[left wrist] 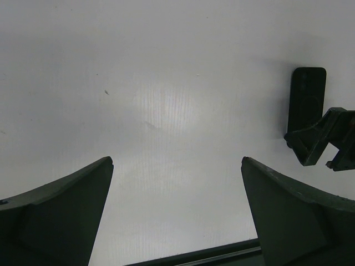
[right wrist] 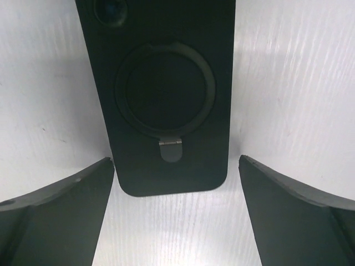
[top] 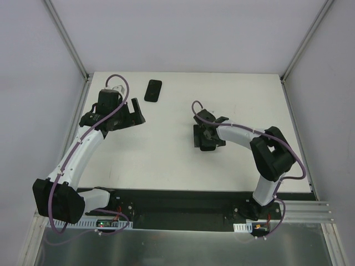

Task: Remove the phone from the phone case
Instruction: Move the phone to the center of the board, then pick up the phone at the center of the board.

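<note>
A black phone case (right wrist: 166, 94) lies back up on the white table, showing its round ring stand and a camera hole. My right gripper (right wrist: 176, 159) is open, with its fingers on either side of the case's near end and not touching it. From above, this gripper (top: 208, 138) hovers over the case (top: 198, 145) at mid table. I cannot tell whether the case holds anything. A second flat black slab, like a phone (top: 153, 90), lies alone at the far middle-left. My left gripper (top: 136, 113) is open and empty just near-left of that slab, over bare table (left wrist: 176, 159).
The left wrist view shows the case (left wrist: 307, 97) and a right gripper finger (left wrist: 319, 138) at its right side. Grey walls with metal corner posts enclose the table on three sides. A black rail (top: 183, 208) runs along the near edge between the arm bases.
</note>
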Controlling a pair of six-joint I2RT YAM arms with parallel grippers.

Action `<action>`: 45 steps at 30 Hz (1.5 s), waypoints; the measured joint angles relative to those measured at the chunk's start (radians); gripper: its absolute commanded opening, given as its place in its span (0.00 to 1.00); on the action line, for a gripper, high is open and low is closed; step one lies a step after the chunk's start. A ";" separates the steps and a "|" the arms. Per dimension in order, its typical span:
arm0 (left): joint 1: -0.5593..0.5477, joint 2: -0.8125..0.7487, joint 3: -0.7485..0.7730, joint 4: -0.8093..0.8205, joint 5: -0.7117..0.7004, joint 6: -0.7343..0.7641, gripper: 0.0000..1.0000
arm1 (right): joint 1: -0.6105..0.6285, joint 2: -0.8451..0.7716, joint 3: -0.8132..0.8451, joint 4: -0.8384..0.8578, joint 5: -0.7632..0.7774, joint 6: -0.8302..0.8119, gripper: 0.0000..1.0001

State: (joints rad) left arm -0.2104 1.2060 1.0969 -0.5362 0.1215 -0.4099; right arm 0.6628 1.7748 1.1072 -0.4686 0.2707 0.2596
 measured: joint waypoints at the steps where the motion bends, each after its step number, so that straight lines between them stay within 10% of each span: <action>1: 0.000 -0.001 0.000 0.000 0.000 0.000 0.99 | 0.000 0.010 0.011 0.002 0.005 -0.002 0.90; 12: 0.000 -0.026 -0.015 -0.002 -0.022 -0.018 0.99 | 0.000 0.040 0.048 0.015 0.011 -0.037 0.17; 31: -0.180 0.369 -0.179 0.484 0.405 -0.419 0.99 | 0.000 -0.266 -0.194 0.169 -0.227 -0.035 0.07; 34: -0.213 0.518 -0.122 0.565 0.487 -0.486 0.99 | 0.000 -0.267 -0.218 0.197 -0.266 -0.027 0.20; 38: -0.243 0.621 -0.078 0.622 0.533 -0.543 0.99 | 0.000 -0.272 -0.229 0.190 -0.261 -0.029 0.81; 40: -0.249 0.615 -0.084 0.629 0.531 -0.549 0.99 | 0.000 -0.287 -0.229 0.177 -0.235 -0.035 0.94; 45: -0.246 0.529 -0.113 0.621 0.503 -0.539 0.99 | -0.003 -0.313 -0.195 0.108 -0.135 -0.108 0.96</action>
State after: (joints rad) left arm -0.4568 1.7355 0.9844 0.0849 0.6243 -0.9493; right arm 0.6598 1.4616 0.9119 -0.3607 0.1352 0.1513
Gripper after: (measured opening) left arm 0.992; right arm 0.959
